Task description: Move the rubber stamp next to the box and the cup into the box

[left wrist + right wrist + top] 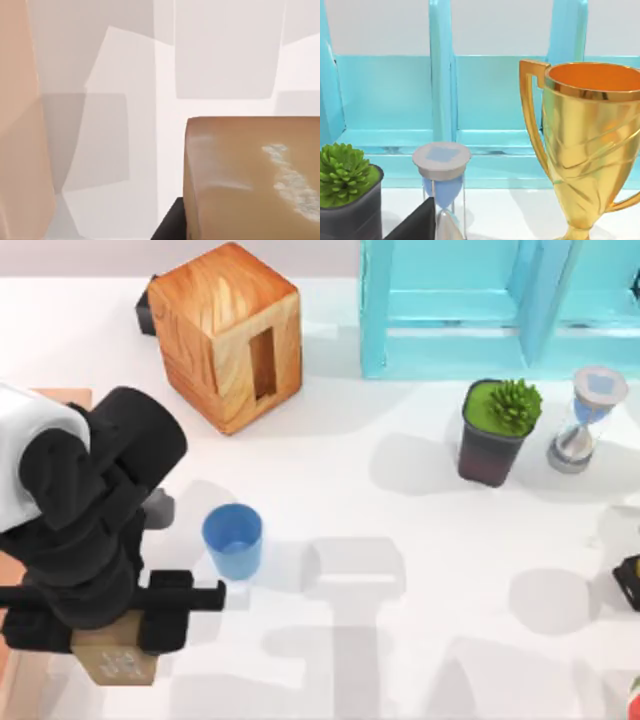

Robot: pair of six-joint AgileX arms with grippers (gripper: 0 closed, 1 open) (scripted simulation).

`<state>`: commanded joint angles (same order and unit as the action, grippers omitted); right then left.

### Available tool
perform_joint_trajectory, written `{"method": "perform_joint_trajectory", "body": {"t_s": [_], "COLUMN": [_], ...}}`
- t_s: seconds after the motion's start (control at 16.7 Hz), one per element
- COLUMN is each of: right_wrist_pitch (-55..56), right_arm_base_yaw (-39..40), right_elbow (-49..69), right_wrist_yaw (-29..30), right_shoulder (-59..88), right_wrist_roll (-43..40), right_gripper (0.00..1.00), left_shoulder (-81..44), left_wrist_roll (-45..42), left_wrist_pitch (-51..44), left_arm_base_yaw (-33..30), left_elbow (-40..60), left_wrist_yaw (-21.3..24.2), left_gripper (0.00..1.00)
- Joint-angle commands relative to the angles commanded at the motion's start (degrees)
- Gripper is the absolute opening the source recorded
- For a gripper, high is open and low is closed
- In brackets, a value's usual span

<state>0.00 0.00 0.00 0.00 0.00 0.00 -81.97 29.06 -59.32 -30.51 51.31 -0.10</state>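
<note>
Left tool [125,635] is clamped on the rubber stamp [115,664], at seven o'clock on the counter [420,570].
The stamp looks light and hard, with flat sides that are good to squeeze.

Rendered test bench, not a lived-in room: plain white worktop [420,570] carrying unrelated props: turquoise shelf [480,310], potted plant [497,430], hourglass [585,420], gold trophy [590,150].

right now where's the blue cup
In the top view the blue cup stands upright on the table's left half, just right of the left arm, in front of the wooden cube.
</note>
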Motion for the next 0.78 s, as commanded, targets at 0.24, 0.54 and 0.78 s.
{"method": "perform_joint_trajectory", "body": {"t_s": [0.24,0.54,0.78], "right_wrist_pitch": [0.00,0.00,0.00], "right_arm_base_yaw": [0.00,0.00,0.00], "right_elbow": [0.00,0.00,0.00], "right_wrist_yaw": [0.00,0.00,0.00], "right_shoulder": [0.00,0.00,0.00], "right_wrist_roll": [0.00,0.00,0.00], "right_gripper": [1.00,1.00,1.00], "left_shoulder": [0.00,0.00,0.00], "left_wrist_roll": [0.00,0.00,0.00], "left_wrist_pitch": [0.00,0.00,0.00], "left_arm_base_yaw": [0.00,0.00,0.00], "left_elbow": [0.00,0.00,0.00], "left_wrist_yaw": [0.00,0.00,0.00], "left_gripper": [0.45,0.83,1.00]}}
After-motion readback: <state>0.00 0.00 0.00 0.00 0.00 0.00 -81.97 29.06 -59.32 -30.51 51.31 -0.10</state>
